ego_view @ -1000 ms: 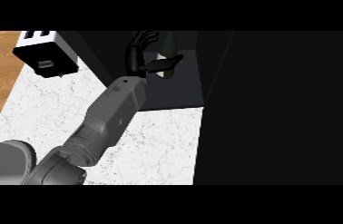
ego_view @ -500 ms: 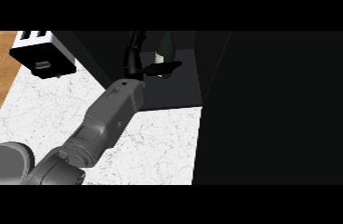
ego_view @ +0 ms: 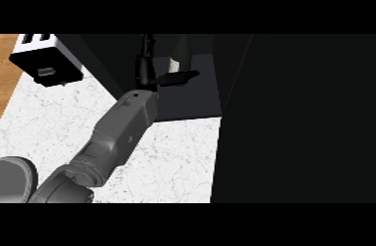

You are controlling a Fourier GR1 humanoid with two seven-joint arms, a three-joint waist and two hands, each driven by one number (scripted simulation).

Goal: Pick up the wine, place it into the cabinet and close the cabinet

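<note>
Wine bottle [ego_view: 178, 53] stands inside the dark cabinet [ego_view: 191, 98], near its back, pale label facing out. Left hand [ego_view: 150, 73] reaches into the cabinet just left of the bottle, thumb sticking out toward it below the label; can't tell whether the fingers are on it or off it. Black-and-white appliance [ego_view: 44, 61] sits left of the cabinet on the white marble counter [ego_view: 176, 160].

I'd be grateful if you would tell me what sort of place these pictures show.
Most likely a kitchen. A white speckled marble-look counter runs under a dark cabinet, a white toaster with black slots stands at the upper left, and the robot's left hand reaches into the cabinet beside a dark wine bottle.
</note>
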